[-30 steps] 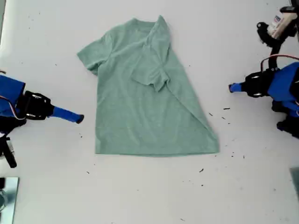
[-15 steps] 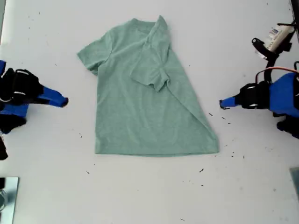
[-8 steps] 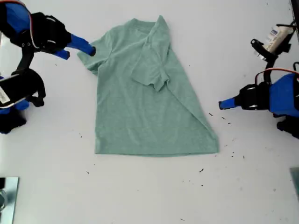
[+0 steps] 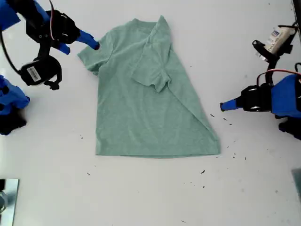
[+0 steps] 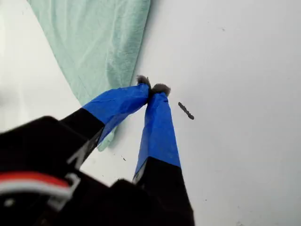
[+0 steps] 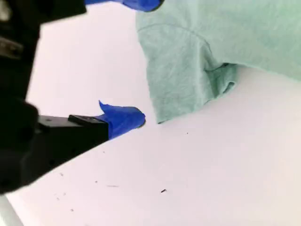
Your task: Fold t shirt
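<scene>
Nearest, the t shirt's straight hem lay toward the near edge of the white bench, with its neck at the far end and one sleeve folded across the chest. Midway back, at the exterior view's right, my first gripper hung with its jaws together on nothing, just beside the hem corner. Farther off, at the exterior view's left, my second gripper had its jaws apart at the outspread sleeve.
</scene>
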`<state>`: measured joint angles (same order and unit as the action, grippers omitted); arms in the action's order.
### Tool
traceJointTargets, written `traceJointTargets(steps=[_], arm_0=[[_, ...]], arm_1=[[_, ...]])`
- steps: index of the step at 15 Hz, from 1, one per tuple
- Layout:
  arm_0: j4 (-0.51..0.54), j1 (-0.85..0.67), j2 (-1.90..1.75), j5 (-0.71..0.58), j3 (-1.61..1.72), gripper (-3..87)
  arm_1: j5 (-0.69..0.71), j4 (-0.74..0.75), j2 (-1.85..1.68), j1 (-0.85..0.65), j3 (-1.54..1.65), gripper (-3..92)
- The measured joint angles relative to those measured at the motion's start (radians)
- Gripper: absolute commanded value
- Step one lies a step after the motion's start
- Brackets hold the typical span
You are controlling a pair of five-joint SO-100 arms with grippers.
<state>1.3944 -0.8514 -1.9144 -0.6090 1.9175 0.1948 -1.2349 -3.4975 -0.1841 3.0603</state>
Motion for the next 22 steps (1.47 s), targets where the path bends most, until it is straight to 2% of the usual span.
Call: traceJointTargets(steps=[3, 4, 5, 6, 8, 12, 15, 17, 21, 22], arm_0=[[-0.167, -0.017, 0.173, 0.0, 0.087, 33.8], [-0.213, -0.017, 0.244, 0.0, 0.091, 29.7], [-0.253, -0.017, 0.311, -0.003, 0.091, 18.6], [-0.278, -0.017, 0.342, -0.002, 0.091, 0.1], [-0.325, -0.011, 0.354, -0.003, 0.087, -0.2], [-0.295, 0.014, 0.006, -0.035, 0.091, -0.2], [-0.307, 0.046, -0.054, -0.063, 0.051, -0.2], [-0.341, 0.16, 0.038, -0.044, -0.06, -0.2], [-0.347, 0.356, 0.532, 0.005, -0.531, 0.3], [-0.328, 0.367, 0.669, 0.02, -0.664, 14.8]], arm_1=[[0.0, 0.0, 0.0, 0.0, 0.0, 2.4], [0.0, 0.0, 0.0, 0.0, 0.0, 2.4], [0.0, 0.0, 0.0, 0.0, 0.0, 2.4], [0.0, 0.0, 0.0, 0.0, 0.0, 2.4], [0.0, 0.0, 0.0, 0.006, 0.0, 2.4], [0.0, 0.0, 0.0, 0.009, 0.0, 2.4], [0.0, 0.0, 0.0, 0.009, 0.0, 2.4], [0.0, 0.0, 0.0, 0.009, 0.0, 2.4], [-0.012, 0.0, 0.0, 0.017, 0.0, 2.4], [-0.023, 0.0, 0.0, 0.028, 0.0, 2.4]])
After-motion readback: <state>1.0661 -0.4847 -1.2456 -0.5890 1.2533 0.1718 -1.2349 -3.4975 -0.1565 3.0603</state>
